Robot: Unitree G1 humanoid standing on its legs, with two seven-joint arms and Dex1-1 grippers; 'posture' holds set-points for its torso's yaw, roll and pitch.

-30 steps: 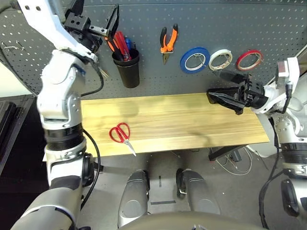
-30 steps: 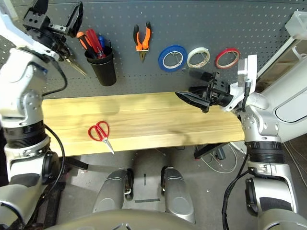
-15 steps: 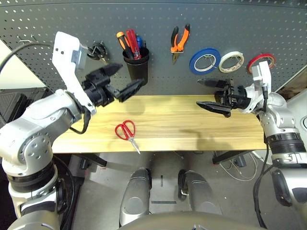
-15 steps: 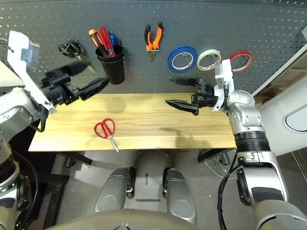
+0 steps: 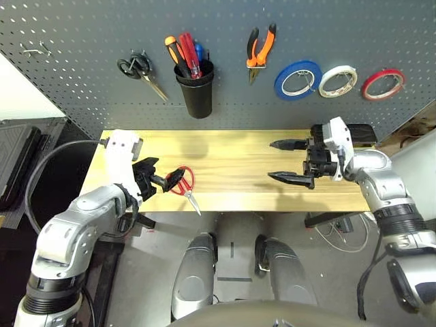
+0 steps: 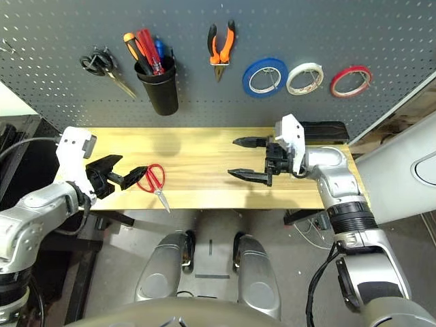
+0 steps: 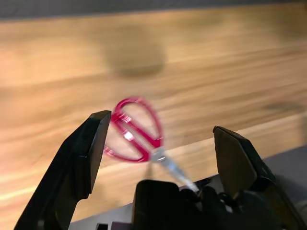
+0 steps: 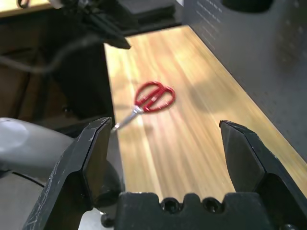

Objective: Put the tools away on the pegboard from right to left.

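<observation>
Left hand (image 5: 161, 178) open, well above the worktop near the red scissors (image 5: 180, 184), not gripping. Right hand (image 5: 289, 161) open, empty, over the worktop's right side.

red-handled scissors (image 5: 181, 184) flat on the table, near its front edge toward the left end, loops toward the left, closed blades slanting to the front edge, tip just at it. dark grey pegboard (image 5: 82, 82) upright behind the table's back edge, dotted with small holes. thin red tape ring (image 5: 383, 84) hung farthest right on it. orange-and-black-handled pliers (image 5: 259, 52) hung near the middle, handles up, nose down. red-handled screwdriver (image 5: 189, 56) standing handle-up in the black cup (image 5: 197, 94) left of the pliers.
</observation>
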